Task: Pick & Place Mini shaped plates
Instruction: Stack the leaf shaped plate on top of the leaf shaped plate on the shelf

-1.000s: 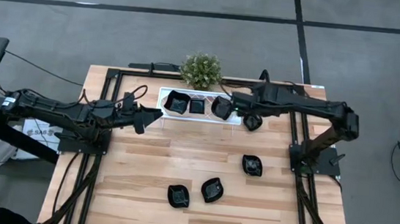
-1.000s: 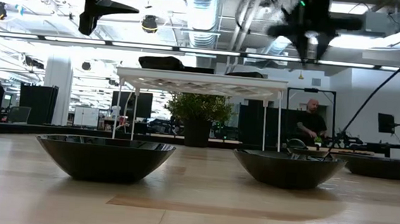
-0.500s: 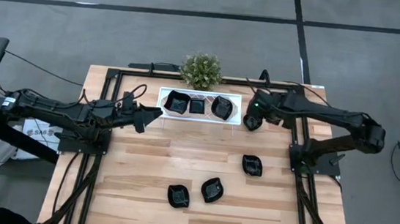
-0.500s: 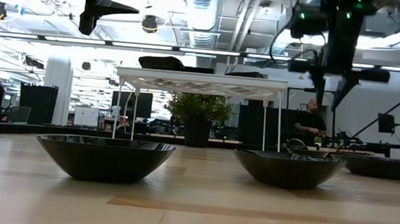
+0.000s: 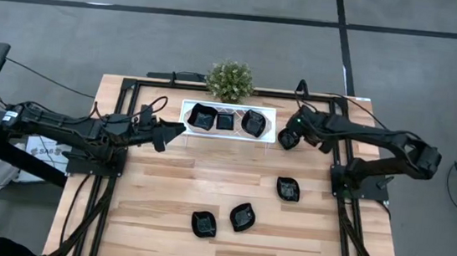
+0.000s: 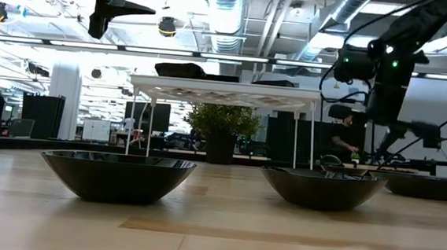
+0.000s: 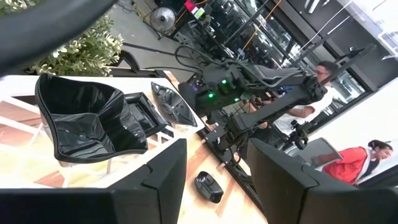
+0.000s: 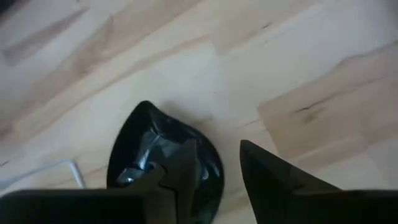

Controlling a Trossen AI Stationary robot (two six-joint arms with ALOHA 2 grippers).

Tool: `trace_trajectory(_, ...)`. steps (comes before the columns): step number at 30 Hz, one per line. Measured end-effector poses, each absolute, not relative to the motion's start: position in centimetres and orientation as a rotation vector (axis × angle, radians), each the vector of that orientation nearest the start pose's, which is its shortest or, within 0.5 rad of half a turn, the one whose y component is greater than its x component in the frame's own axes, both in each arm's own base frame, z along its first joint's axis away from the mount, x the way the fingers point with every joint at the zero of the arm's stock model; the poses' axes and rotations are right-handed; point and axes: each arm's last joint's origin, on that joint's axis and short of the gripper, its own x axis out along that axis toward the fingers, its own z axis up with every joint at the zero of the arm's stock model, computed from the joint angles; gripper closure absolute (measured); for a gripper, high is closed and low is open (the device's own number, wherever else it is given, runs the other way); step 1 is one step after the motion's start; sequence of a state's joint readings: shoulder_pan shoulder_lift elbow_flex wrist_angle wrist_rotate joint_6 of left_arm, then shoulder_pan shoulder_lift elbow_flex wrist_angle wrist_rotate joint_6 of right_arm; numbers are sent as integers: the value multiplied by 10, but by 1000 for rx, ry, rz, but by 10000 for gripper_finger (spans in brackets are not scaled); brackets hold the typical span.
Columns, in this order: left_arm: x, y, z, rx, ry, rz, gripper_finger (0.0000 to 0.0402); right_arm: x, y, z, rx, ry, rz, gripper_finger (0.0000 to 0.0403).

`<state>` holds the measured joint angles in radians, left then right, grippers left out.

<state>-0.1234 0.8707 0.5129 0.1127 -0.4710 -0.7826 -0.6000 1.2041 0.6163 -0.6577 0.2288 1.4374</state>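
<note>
Right wrist view: plate (image 8: pixel 163 158) under claw (image 8: pixel 217 168)

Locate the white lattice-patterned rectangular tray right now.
In the high view, the white lattice-patterned rectangular tray stands at the table's far edge, just in front of the small green potted plant, holding three glossy black mini plates.

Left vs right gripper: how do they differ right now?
The left gripper hovers beside the white tray's left end, fingers spread over nothing; the right gripper is at the tray's right end, coming down above the plate on the table. Both are dark two-finger grippers.
</note>
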Motion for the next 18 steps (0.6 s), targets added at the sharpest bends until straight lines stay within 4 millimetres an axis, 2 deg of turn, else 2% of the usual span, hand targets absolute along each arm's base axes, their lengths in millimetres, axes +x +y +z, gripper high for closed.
trace_trajectory(9,191,-10,253,-667,93,415,230,157,-122,143,1469,519,-1477,284)
trace_trajectory(18,191,-10,253,-655,96,414,230,161,-123,135,1450,555,-1491,285)
